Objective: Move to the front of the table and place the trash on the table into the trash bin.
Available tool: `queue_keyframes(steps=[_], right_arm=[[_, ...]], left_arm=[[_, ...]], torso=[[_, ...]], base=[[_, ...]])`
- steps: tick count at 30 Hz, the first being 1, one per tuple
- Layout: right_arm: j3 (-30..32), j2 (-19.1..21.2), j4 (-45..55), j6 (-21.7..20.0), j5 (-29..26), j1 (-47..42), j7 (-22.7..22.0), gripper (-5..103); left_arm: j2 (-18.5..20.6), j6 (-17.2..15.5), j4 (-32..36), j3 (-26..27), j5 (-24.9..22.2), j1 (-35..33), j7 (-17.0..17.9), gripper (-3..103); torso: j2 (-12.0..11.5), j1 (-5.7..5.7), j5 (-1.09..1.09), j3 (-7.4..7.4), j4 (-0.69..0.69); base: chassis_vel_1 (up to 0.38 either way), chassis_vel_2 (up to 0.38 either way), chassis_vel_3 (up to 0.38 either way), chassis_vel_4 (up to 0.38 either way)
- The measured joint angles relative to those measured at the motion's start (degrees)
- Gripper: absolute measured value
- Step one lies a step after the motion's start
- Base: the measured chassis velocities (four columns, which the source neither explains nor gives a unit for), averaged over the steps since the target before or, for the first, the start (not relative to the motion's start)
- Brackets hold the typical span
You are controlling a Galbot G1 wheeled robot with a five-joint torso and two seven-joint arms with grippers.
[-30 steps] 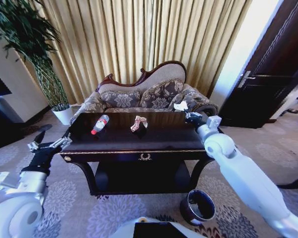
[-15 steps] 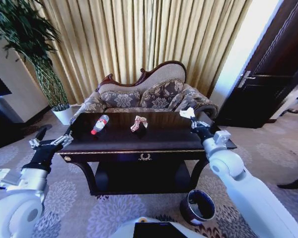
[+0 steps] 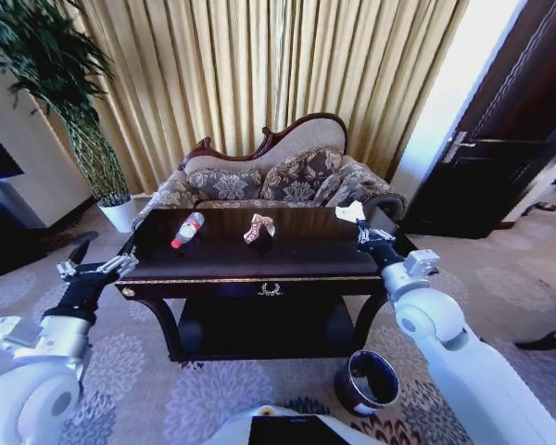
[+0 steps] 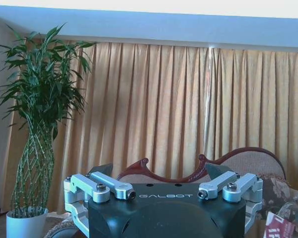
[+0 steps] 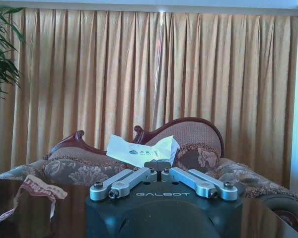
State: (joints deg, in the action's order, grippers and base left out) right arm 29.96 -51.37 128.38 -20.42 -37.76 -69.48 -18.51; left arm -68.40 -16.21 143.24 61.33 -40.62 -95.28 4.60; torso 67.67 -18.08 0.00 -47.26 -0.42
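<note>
Right tool (image 3: 361,225) has drawn back toward the bench's (image 3: 259,269) near right corner, clenched on a white scrap (image 5: 141,149): thin, crumpled paper, featherlight, best pinched at an edge. Left tool (image 3: 100,269) hangs released off the left end. Bottle (image 3: 186,229) lies toward the bench's left end, wrapper (image 3: 258,227) mid-bench; bin (image 3: 368,381) stands below

Glossy dark table (image 3: 306,264) with bottle (image 3: 187,229) and, seemingly, crumpled wrapper (image 3: 258,227).

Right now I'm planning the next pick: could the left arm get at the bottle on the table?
Probably yes. The left gripper hangs open off the table's left end, and the bottle lies on that same side with bare tabletop between them.
</note>
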Motion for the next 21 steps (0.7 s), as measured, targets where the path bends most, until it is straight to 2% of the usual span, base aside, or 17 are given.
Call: queue_keyframes(steps=[21], right_arm=[[0.9,0.2,-0.8,1.0,0.7,-0.4,1.0,0]], left_arm=[[-0.3,0.0,0.0,0.1,0.2,-0.2,0.0,100]], torso=[[0.0,0.0,0.0,0.0,0.0]], base=[[0.108,-0.104,-0.109,0.104]])
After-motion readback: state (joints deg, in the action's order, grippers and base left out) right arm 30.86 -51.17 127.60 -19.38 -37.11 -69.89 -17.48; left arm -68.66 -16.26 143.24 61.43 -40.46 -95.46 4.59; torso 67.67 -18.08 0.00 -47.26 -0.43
